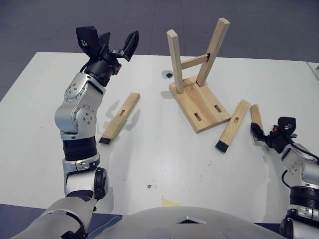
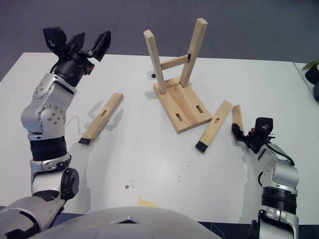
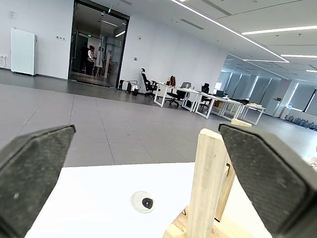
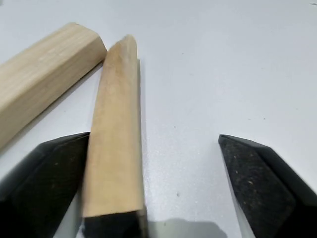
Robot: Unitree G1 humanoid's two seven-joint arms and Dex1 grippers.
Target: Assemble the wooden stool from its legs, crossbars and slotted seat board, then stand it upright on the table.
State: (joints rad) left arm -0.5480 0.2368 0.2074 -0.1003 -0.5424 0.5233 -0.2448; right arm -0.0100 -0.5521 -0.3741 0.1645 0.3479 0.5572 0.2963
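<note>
The right fingers are spread wide and low over the surface, gripping nothing. The crossbar lies flat with its dark near end between them. It is close beside one finger and well apart from the other; whether it touches the near one I cannot tell. Its long axis runs straight away from the fingers, in line with the way they point, so a closing pinch would fall across its narrow width. Just outside the crowded finger lies a loose leg, angled slightly off the crossbar and close enough that I judge it could get nudged. Farther out sits the seat board, flat, with two upright legs at its far end joined by a bar. The left fingers are also open and empty, raised high, with a second loose leg lying below them. The right arm is plainly nearer the crossbar.
</note>
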